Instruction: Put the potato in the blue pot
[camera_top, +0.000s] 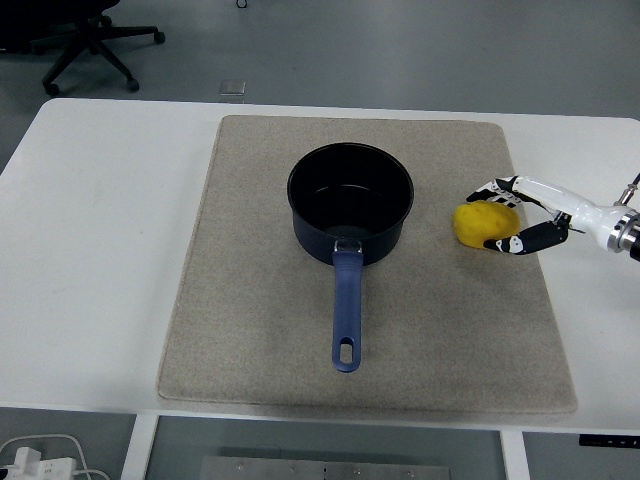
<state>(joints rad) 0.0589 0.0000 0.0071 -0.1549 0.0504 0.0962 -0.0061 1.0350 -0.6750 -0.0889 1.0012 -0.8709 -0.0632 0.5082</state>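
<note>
You have the blue pot sitting empty at the middle of the grey mat, its handle pointing toward the table's near edge. Just right of it, the yellow potato lies on the mat. Your right hand closes around it, fingers curled over its far side and thumb against its near side. The arm is cut off at the right edge.
</note>
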